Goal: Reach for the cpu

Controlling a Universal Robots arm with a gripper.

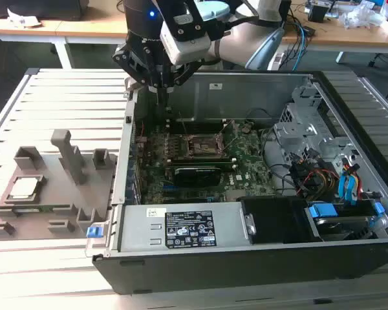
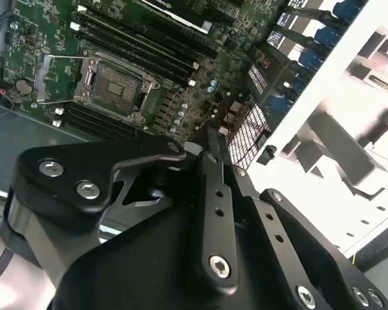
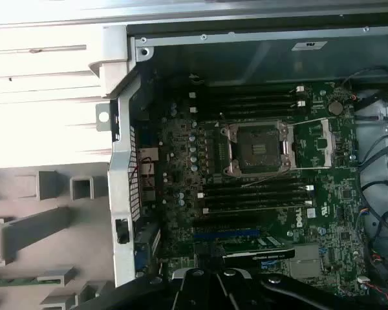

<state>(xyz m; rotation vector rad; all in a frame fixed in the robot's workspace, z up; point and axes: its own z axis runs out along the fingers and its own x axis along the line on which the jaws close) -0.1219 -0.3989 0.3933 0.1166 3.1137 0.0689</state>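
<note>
- Hovering over the rear corner of the case (image 1: 246, 274), the gripper (image 1: 160, 95) has its fingers clenched on nothing.
- The cpu (image 1: 24, 188) lies in a grey holder (image 1: 68, 152) outside the case, on the exterior view's left.
- Risk: a low approach could clip the case's side wall (image 1: 124, 168) or the holder's uprights.
- Inside the case, the socket (image 1: 204, 147) sits empty.

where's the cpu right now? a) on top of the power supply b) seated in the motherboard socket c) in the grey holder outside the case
c: the cpu lies in the grey holder at the exterior view's left, outside the case, while the motherboard socket stands open.
</note>
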